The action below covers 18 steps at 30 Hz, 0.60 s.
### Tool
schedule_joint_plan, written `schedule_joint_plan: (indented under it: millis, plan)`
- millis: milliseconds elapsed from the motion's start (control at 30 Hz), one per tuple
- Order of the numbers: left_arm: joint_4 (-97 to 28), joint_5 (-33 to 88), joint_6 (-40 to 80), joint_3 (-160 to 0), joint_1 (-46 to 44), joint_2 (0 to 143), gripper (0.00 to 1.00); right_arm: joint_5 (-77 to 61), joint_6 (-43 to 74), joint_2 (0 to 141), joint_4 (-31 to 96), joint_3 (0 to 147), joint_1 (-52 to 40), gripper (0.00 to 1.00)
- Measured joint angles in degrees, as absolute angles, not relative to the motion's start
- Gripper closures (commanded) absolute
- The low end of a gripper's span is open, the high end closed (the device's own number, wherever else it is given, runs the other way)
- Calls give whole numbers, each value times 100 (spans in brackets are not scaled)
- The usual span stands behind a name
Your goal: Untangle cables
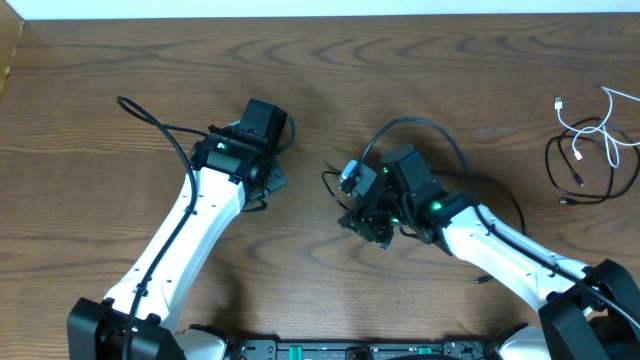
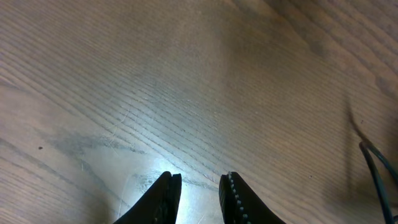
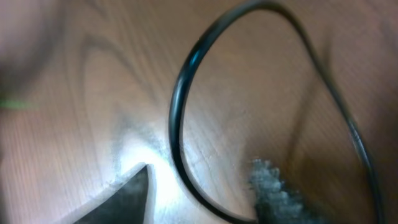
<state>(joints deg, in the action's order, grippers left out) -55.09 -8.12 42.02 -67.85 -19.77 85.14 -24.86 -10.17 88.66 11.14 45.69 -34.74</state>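
Observation:
A black cable (image 3: 177,112) lies in a loop on the wood. Its near bend passes between the fingers of my right gripper (image 3: 202,167), which stand apart on either side without clamping it. From overhead, the right gripper (image 1: 365,220) points down at the table's middle, and a thin black strand (image 1: 329,181) curves out to its left. A white cable (image 1: 592,126) and another black cable (image 1: 572,176) lie tangled at the far right. My left gripper (image 2: 199,178) hovers over bare wood, slightly open with nothing between its fingers. It shows overhead as the left gripper (image 1: 268,182), left of centre.
A thick black cord (image 1: 150,115) runs from the left arm, and another (image 1: 420,122) arches over the right wrist. A thin dark line (image 2: 374,169) crosses the left wrist view's right edge. The table's far edge (image 1: 320,17) runs along the top.

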Motion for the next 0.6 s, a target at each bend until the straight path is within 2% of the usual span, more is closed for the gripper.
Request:
schedule_joint_plan:
  millis: [67,233,400,533,600]
  plan:
    - [-5509,-812,4202,-6785,-1977,8512,73,-2064,-961,8910,985,4569,-3551,99]
    - [-5516,-810,4202,-6785,-1977,8512,73,-967,-399,9089,674,4569,-3548,99]
    - [-5623,-810,4202,-6785,-1977,8514,73,792,449,9137,657,4569,-3489,99]
    - [-5662,-812,4202,-6785,-1977,8512,73,2029,766,8969,661,4580,-3085,99]
    - [-5662,-810,4202,-6785,-1977,8512,73,2657,742,8674,694,4724,-2591,99]
